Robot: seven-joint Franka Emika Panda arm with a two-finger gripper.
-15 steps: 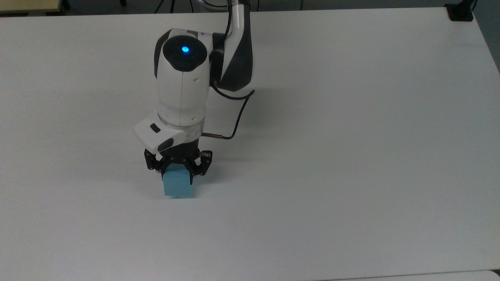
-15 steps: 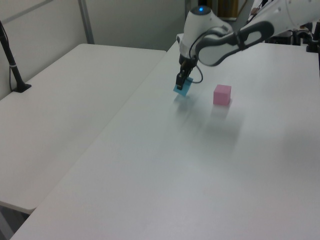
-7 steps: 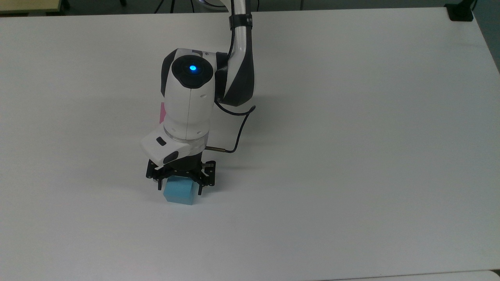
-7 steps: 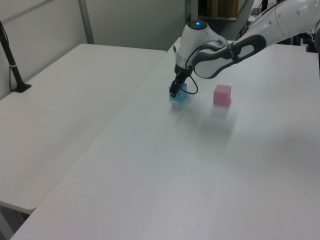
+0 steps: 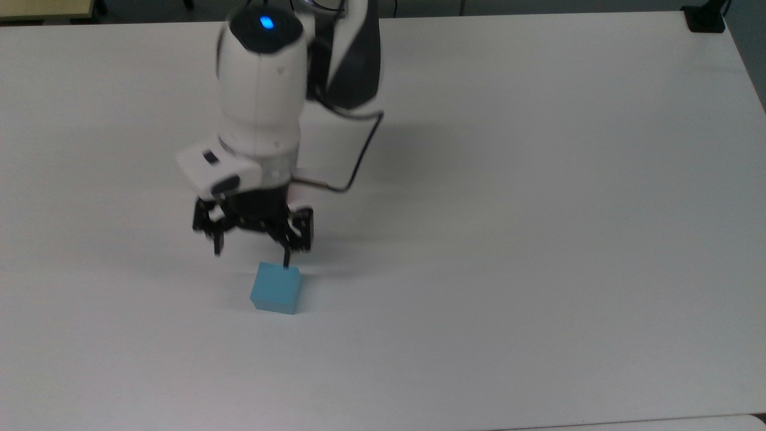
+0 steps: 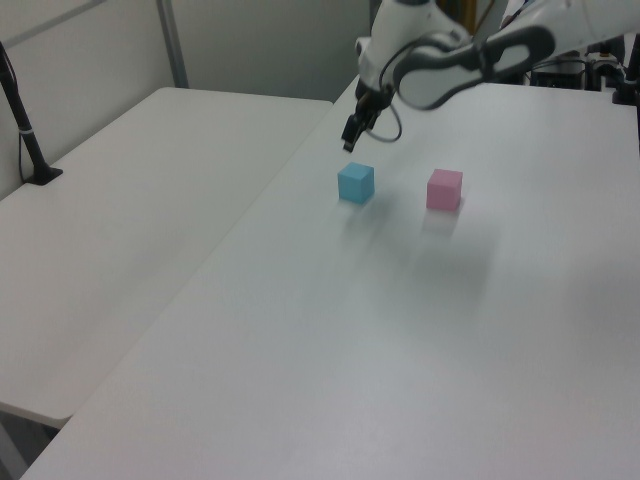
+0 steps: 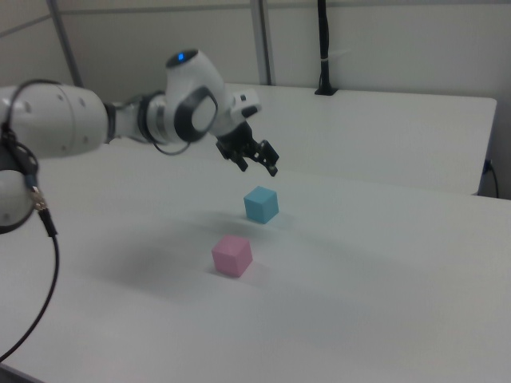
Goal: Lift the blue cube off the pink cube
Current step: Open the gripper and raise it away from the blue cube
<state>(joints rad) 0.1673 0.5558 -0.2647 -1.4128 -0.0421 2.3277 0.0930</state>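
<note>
— Where do the two cubes sit?
— Both on the bench [image 6: 300, 330], apart from each other. In the left view the blue cube [image 6: 356, 183] lies left of the pink cube [image 6: 444, 189]; in the right view the blue cube [image 7: 261, 204] is behind and right of the pink cube [image 7: 231, 255].
— And the gripper [image 6: 353, 131]?
— Above the blue cube, clear of it, fingers spread. In the top view the gripper [image 5: 251, 245] is just behind the blue cube [image 5: 276, 288].

The blue cube [image 7: 261, 204] sits on the white table [image 7: 383, 263], apart from the pink cube [image 7: 232, 255] nearer the camera. The gripper [image 7: 257, 162] hangs above the blue one, fingers spread and empty.
</note>
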